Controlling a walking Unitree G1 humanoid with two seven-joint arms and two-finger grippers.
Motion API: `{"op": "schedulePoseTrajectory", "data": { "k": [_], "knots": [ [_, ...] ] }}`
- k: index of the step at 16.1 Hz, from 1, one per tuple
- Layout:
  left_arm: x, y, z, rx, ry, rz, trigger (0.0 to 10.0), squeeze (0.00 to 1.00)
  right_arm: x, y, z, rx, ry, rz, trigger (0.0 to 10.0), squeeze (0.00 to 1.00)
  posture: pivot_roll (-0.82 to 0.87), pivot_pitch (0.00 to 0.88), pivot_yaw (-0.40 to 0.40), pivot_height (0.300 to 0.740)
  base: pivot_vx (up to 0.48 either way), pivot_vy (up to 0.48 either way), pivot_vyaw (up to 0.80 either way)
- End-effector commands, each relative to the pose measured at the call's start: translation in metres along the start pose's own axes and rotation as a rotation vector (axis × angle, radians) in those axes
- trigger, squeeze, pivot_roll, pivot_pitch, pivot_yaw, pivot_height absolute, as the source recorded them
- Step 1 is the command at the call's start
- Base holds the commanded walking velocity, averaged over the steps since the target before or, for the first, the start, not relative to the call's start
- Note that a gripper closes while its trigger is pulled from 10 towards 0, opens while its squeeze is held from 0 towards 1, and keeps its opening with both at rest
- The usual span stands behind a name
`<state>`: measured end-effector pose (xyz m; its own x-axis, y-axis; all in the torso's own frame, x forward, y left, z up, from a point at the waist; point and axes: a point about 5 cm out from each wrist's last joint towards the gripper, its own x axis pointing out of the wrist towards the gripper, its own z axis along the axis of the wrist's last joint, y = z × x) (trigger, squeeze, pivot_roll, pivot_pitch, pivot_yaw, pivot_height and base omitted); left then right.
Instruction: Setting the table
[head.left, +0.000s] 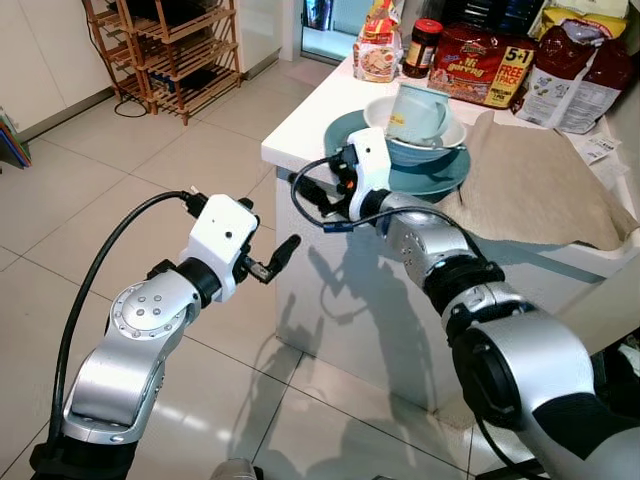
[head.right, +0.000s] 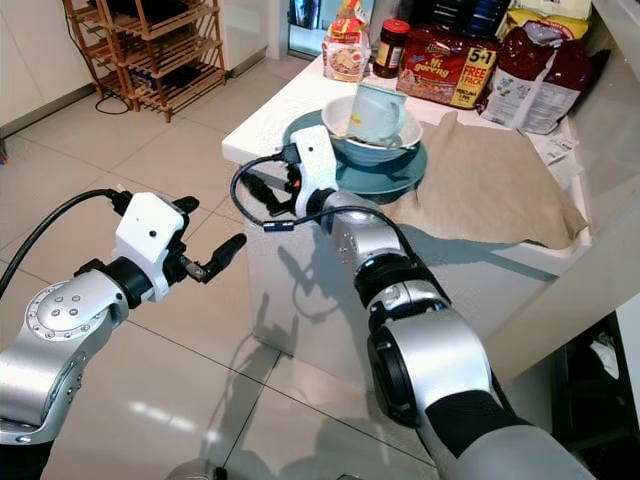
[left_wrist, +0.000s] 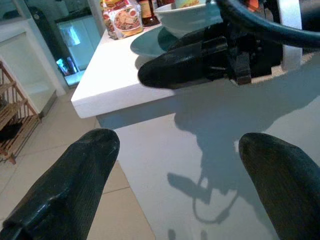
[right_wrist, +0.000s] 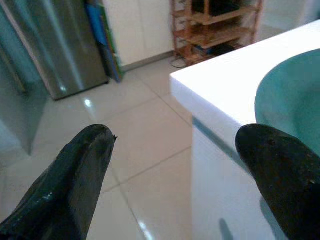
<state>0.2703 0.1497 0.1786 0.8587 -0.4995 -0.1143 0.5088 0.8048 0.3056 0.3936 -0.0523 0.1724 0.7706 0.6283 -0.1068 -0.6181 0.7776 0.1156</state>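
Observation:
A teal plate (head.left: 441, 176) sits near the corner of the white counter (head.left: 300, 125). On it stands a pale bowl (head.left: 424, 151), and a light blue cup (head.left: 418, 112) leans inside the bowl. A beige cloth (head.left: 530, 180) lies to the right of the plate. My right gripper (head.left: 312, 197) hangs open just off the counter's front edge, in front of the plate and touching nothing; its wrist view has the plate's rim (right_wrist: 285, 95) beside one finger. My left gripper (head.left: 272, 235) is open and empty, lower and further left, over the floor and pointing at the counter's side.
Food packets (head.left: 480, 65), a dark jar (head.left: 425, 45) and bags (head.left: 575, 75) crowd the counter's back. A wooden rack (head.left: 175, 50) stands at the far left on the tiled floor (head.left: 100, 190). A steel fridge (right_wrist: 50, 45) stands across the room.

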Motion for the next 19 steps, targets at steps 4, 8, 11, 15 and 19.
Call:
{"op": "schedulePoseTrajectory", "data": {
  "k": [4, 8, 11, 15, 19],
  "knots": [
    [0.000, -0.004, 0.005, 0.008, -0.011, -0.028, 10.0, 0.00, -0.007, -0.023, 0.012, -0.026, -0.030, -0.165, 10.0, 0.00, 0.14, 0.032, -0.075, 0.740, 0.000, 0.000, 0.00],
    [0.002, -0.003, 0.006, 0.011, -0.014, -0.021, 10.0, 0.00, -0.011, -0.033, 0.018, -0.060, -0.027, -0.224, 10.0, 0.00, 0.15, 0.029, -0.078, 0.740, 0.000, 0.000, 0.00],
    [0.004, 0.000, 0.007, 0.021, -0.021, 0.003, 10.0, 0.00, -0.012, -0.036, 0.023, -0.058, -0.039, -0.234, 10.0, 0.00, 0.17, 0.015, -0.086, 0.740, 0.000, 0.000, 0.00],
    [0.005, 0.013, 0.012, 0.041, -0.048, 0.115, 10.0, 0.00, -0.004, -0.017, 0.035, -0.006, -0.125, -0.056, 10.0, 0.00, 0.17, 0.000, -0.093, 0.740, 0.000, 0.000, 0.00],
    [0.011, 0.021, 0.019, 0.008, -0.097, 0.291, 10.0, 0.00, -0.019, -0.007, 0.063, -0.037, -0.431, 0.015, 10.0, 0.00, 0.14, 0.000, -0.088, 0.740, 0.000, 0.000, 0.00]
  ]
}}
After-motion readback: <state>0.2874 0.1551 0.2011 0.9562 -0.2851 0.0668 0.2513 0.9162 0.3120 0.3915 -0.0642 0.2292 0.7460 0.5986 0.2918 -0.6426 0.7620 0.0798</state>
